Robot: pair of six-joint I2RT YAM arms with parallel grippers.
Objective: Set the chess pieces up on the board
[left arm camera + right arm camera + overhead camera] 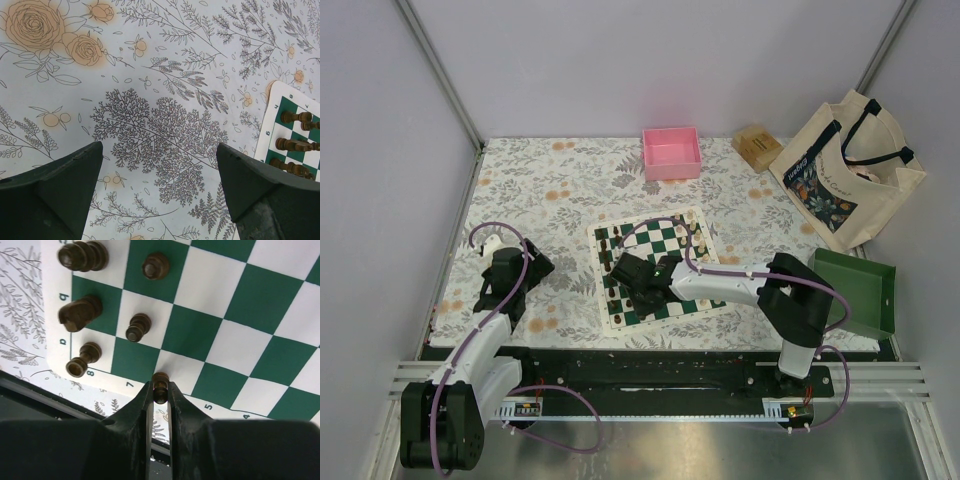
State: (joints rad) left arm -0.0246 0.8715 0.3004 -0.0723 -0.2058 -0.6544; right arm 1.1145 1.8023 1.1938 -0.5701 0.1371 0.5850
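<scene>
Floral tablecloth (550,190), pale walls (380,150); right gripper (160,390) tight on probably a dark pawn (160,378); left gripper (159,147) agape.

Pink tray (670,152), tote bag (845,172) — green tray (856,290)

glossy dark-wood chess pieces (82,312), smooth matt board (240,300)

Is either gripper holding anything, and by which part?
The right gripper pinches a dark pawn by its body, below the head. The left gripper is open and empty.
</scene>
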